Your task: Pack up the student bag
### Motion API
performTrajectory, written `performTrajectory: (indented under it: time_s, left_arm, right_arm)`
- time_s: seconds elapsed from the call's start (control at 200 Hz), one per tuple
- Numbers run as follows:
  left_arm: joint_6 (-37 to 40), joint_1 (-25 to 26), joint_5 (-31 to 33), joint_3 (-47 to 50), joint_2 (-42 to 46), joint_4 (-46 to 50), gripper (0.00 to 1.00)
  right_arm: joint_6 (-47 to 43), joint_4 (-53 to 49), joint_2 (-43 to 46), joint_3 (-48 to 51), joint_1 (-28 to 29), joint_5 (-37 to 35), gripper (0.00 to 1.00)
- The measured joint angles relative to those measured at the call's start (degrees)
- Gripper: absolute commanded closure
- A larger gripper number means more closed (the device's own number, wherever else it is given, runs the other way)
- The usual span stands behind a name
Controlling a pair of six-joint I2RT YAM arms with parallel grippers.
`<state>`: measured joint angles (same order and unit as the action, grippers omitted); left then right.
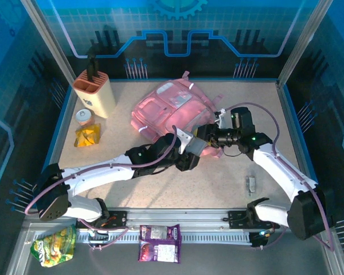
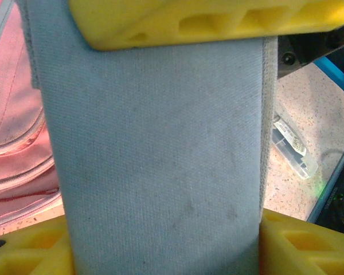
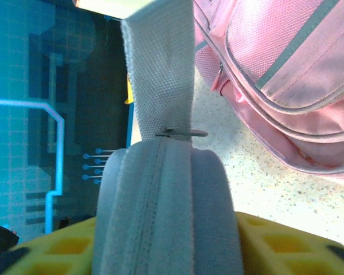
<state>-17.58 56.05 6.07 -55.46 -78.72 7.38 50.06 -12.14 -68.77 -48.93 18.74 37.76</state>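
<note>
Left tool (image 2: 166, 143) clamps grey pouch (image 3: 166, 206), we judge for student bag (image 1: 172, 106); right tool (image 3: 160, 123) wide around zip end, grip we cannot tell.

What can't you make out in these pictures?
Top view: near edge of the student bag, behind both arms.
Top view: small clear item, too small to identify.
Left wrist: outline of the grey pouch, cut off by frame edges.
Right wrist: grip of the right pincer, covered by the pouch.

Open tabletop (image 1: 218, 180) before student bag (image 1: 160, 106)
</note>
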Motion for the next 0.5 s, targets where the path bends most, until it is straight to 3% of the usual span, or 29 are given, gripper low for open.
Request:
performTrajectory:
  time_s: [0.11, 0.295, 0.42, 0.5]
  left_arm:
    - [0.0, 0.0, -0.2, 0.0, 0.0, -0.1, 0.33]
    - [0.3, 0.0, -0.6, 0.0, 0.0, -1.4, 0.04]
    - [1.1, 0.0, -0.3, 0.0, 0.3, -1.7, 0.01]
    - [2.7, 0.0, 3.1, -0.2, 0.9, -1.0, 0.01]
  right_arm:
    - [0.3, 1.0, 0.2, 0.5, -0.5, 0.7, 0.79]
    - [0.7, 1.2, 1.9, 1.7, -3.3, 2.0, 0.83]
    - [0.2, 0.7, 3.8, 1.9, -7.6, 1.9, 0.84]
    - [-0.8, -0.7, 5.5, 2.1, -11.0, 1.9, 0.84]
